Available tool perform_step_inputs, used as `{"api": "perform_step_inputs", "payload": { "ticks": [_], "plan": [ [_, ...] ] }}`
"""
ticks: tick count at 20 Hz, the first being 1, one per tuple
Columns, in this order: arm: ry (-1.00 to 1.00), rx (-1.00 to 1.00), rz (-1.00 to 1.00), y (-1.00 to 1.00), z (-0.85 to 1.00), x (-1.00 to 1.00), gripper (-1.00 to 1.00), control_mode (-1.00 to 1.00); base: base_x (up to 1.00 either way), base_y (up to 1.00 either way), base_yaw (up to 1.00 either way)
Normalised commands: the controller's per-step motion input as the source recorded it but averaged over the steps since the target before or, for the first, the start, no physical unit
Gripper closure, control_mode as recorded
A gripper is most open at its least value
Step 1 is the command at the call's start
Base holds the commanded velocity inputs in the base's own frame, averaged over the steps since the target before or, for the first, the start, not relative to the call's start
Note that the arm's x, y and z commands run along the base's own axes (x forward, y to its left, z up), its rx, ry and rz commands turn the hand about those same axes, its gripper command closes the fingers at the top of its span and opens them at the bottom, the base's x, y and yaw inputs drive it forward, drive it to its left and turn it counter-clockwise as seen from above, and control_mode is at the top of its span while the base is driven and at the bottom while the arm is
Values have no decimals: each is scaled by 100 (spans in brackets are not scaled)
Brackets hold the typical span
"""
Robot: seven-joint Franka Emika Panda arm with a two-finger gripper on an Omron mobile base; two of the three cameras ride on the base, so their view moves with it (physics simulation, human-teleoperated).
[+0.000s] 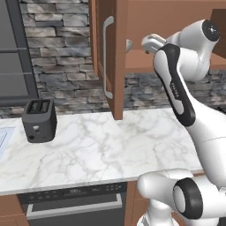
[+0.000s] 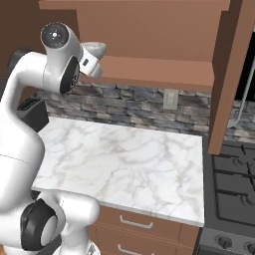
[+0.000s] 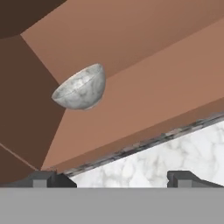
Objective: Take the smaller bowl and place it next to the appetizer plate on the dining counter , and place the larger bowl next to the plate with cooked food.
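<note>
**A kitchen with stone walls and brown cupboards**

The wall [image 1: 62, 53] is made of grey stones. A white marble worktop [image 1: 101, 145] runs under it. A dark toaster [image 1: 39, 120] stands on the worktop. Brown wooden cupboards [image 2: 149, 35] hang above, and two doors are open. A black stove [image 2: 234, 189] sits at the side. A window [image 1: 13, 48] is beside the stones.
</note>
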Motion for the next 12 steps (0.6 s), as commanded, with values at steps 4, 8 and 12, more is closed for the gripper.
{"api": "perform_step_inputs", "payload": {
  "ticks": [4,8,12],
  "plan": [
    [1,0,0,3,7,56,-100,-100,0,0,0],
    [4,0,0,4,15,67,-100,-100,0,0,0],
    [6,0,0,16,1,82,-100,-100,0,0,0]
  ]
}}
